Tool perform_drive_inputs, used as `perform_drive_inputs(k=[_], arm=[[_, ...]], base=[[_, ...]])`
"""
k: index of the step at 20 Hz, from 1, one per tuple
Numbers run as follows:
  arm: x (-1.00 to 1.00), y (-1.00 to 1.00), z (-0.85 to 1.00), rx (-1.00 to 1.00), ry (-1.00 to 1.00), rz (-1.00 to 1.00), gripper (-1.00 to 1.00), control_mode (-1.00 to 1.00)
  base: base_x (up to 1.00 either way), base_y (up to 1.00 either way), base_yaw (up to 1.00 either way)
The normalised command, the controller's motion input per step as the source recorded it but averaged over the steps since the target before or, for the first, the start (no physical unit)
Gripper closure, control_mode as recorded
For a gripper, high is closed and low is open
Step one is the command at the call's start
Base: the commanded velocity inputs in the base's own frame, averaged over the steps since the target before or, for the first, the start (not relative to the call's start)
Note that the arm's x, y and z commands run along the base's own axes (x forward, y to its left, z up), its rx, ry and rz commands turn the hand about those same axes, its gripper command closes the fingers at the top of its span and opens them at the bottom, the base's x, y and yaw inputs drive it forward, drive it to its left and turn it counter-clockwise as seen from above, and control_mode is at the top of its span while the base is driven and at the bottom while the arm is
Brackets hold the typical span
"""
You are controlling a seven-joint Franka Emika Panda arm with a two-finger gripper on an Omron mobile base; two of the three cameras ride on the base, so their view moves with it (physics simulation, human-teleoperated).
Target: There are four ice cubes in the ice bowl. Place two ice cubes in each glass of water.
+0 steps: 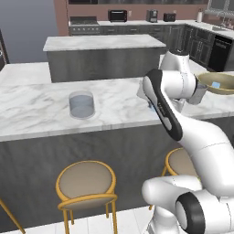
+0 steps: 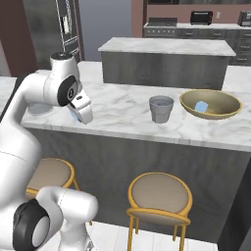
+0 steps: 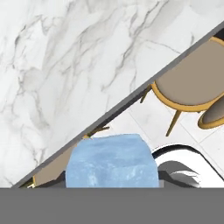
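Nearest, two round stools (image 2: 159,194) stand below the counter (image 2: 122,110) edge. Above that edge, the tool (image 2: 81,113) is clamped on an ice cube (image 3: 112,161), carried in transit. Judged step: delivery to a glass; the next move calls for centring over a rim before release. One glass (image 2: 161,108) stands beside the bowl (image 2: 211,104), which holds one visible cube (image 2: 201,106); the other glass (image 1: 81,104) stands well apart to the left. Between tool and either glass lies bare marble. Beyond, a second island (image 1: 105,55) and wall appliances.
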Motion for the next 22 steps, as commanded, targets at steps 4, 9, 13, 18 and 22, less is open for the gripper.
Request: perform_drive_inputs(k=[4,9,13,18,22], arm=[[0.44,0.3,0.16,0.01,-0.06,0.15,1.0,-1.0],[0.34,0.23,0.23,0.04,-0.18,0.24,1.0,-1.0],[0.21,0.36,0.26,0.01,-0.15,0.27,1.0,-1.0],[0.32,0.62,0.04,0.0,-0.03,0.25,1.0,-1.0],[0.26,0.48,0.01,0.0,-0.01,0.23,1.0,-1.0]], base=[[0.0,0.0,0.0],[0.0,0.0,0.0],[0.0,0.0,0.0],[0.0,0.0,0.0],[0.0,0.0,0.0]])
